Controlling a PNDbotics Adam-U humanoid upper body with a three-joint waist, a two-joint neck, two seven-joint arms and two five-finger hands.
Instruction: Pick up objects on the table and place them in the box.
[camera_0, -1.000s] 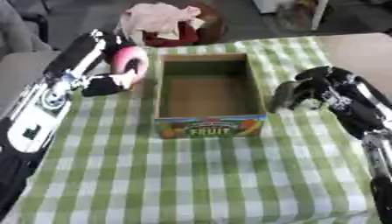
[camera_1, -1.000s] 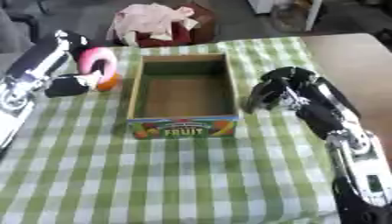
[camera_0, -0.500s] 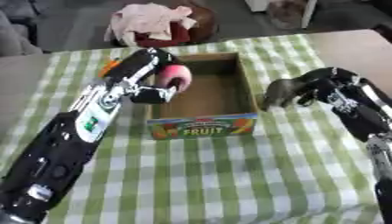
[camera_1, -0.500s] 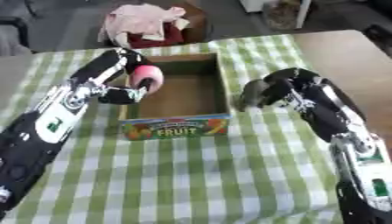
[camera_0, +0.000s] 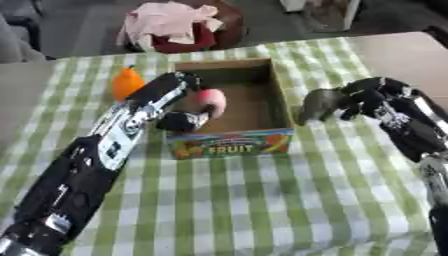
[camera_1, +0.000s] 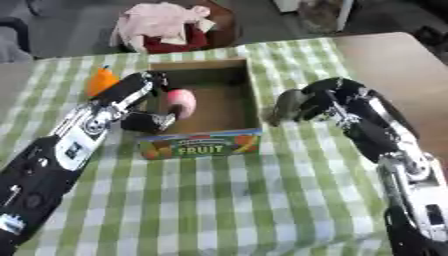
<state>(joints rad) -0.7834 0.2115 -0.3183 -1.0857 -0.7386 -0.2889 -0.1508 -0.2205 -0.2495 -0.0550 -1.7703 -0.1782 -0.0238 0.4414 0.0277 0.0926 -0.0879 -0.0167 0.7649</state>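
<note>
Pink and rounded, the peach-like fruit (camera_0: 211, 101) now sits pinched in the left hand (camera_0: 185, 120) over the open cardboard fruit box (camera_0: 230, 145); a second ago that hand held it out over the checked cloth (camera_0: 262, 200), left of the box. From here the drop looks close. An orange fruit (camera_0: 126, 82) shows on the cloth beside the box's far left corner. The right hand (camera_1: 325, 102), fingers curled round a dull grey-green object (camera_1: 287, 106), has stayed near the box's right wall.
</note>
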